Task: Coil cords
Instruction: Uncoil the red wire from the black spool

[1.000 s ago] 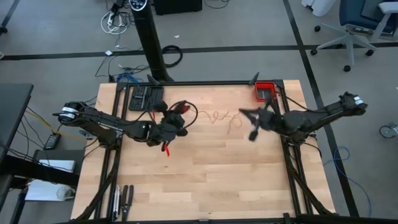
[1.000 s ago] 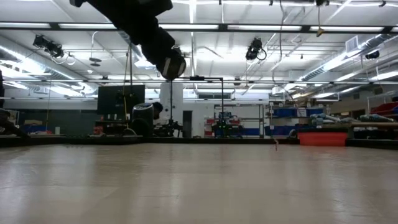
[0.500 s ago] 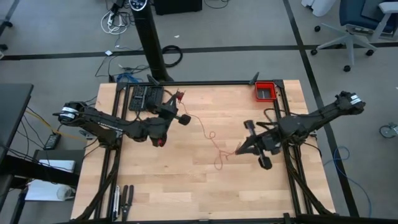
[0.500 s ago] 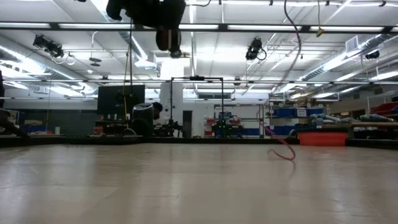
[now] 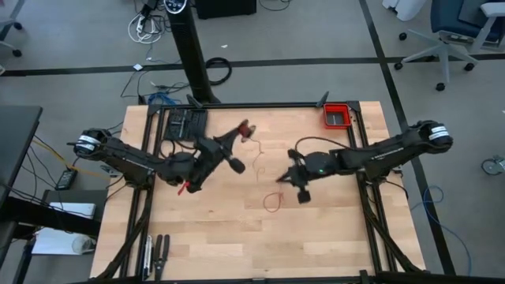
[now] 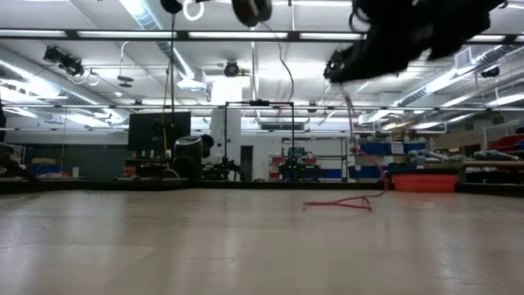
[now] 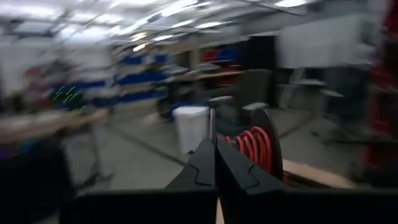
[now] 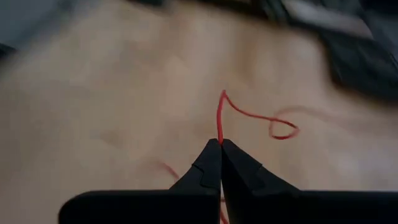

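Right gripper (image 8: 220, 144) jaws pinch red cord (image 8: 249, 114); left gripper (image 7: 215, 146) jaws shut; high view shows table loop.

Grey floor (image 5: 79, 47) with dark seams, blue office chair (image 5: 454, 28), black pillar (image 5: 189, 55), ceiling strip lights (image 6: 123, 34)
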